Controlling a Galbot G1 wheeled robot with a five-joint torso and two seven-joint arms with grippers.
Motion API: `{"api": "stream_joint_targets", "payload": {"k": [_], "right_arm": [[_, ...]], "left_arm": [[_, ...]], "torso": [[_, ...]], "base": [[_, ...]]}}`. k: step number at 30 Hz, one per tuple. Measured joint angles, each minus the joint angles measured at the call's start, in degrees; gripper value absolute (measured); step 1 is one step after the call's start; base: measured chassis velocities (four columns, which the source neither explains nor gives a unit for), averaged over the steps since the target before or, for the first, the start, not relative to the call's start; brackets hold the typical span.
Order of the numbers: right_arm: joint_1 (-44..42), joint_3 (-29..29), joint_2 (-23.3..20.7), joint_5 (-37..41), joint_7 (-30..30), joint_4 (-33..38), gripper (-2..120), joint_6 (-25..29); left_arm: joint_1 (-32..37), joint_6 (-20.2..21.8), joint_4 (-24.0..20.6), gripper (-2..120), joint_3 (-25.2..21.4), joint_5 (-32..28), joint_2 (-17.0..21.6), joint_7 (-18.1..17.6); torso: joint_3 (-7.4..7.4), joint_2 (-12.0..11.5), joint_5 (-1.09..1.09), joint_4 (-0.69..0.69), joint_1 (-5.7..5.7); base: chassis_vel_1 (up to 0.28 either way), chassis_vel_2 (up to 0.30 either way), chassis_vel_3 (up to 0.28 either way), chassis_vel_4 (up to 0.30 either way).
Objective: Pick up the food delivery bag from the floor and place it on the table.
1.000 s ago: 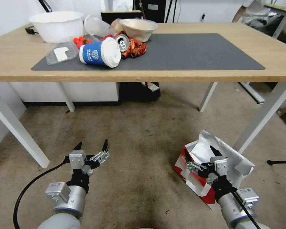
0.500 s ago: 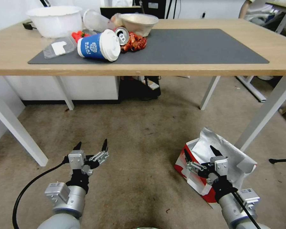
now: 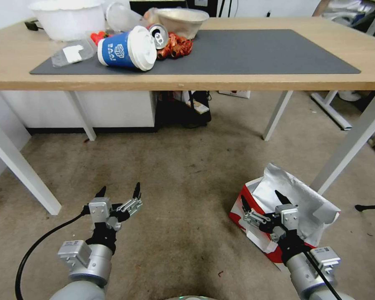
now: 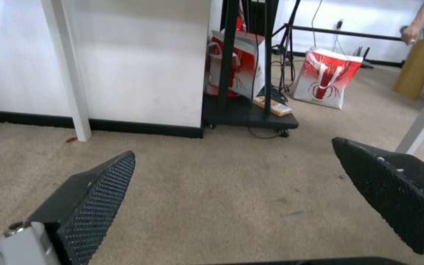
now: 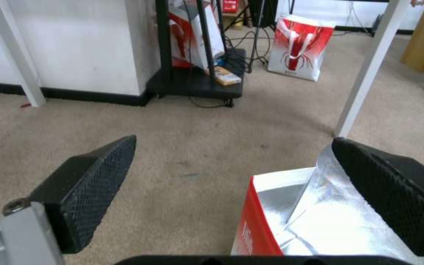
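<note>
Reaching for the food delivery bag [image 3: 298,200] on the floor [image 3: 187,166].
The right gripper [image 3: 262,201] hovers over its foil mouth, fingers apart, gripping nothing (left gripper [image 3: 118,191] spread too); next it probably needs a firm pinch on the rim.

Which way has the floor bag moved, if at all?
No. The food delivery bag sits just as close to the table leg on the floor; the whole view shifted, so the camera moved.

Legible text on the blue cup: 'BAAI'.
</note>
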Motion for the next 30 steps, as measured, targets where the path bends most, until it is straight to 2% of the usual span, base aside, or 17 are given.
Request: {"api": "stream_joint_targets", "payload": {"k": [24,30], "right_arm": [[-0.19,0.46,-0.04,-0.08,-0.12,-0.79,100,0.80],[0.62,1.38,-1.34,1.69,-1.17,-1.52,100,3.18]], "left_arm": [[0.05,-0.50,0.57,100,-0.15,0.01,0.11,0.04],[-0.38,-2.86,1.76,100,-0.26,0.20,0.09,0.24]], "torso": [[0.00,0.45,0.00,0.00,0.07],[0.00,0.51,0.00,0.00,0.08]], "base": [[0.000,0.000,0.000,0.000],[0.000,0.000,0.000,0.000]]}}
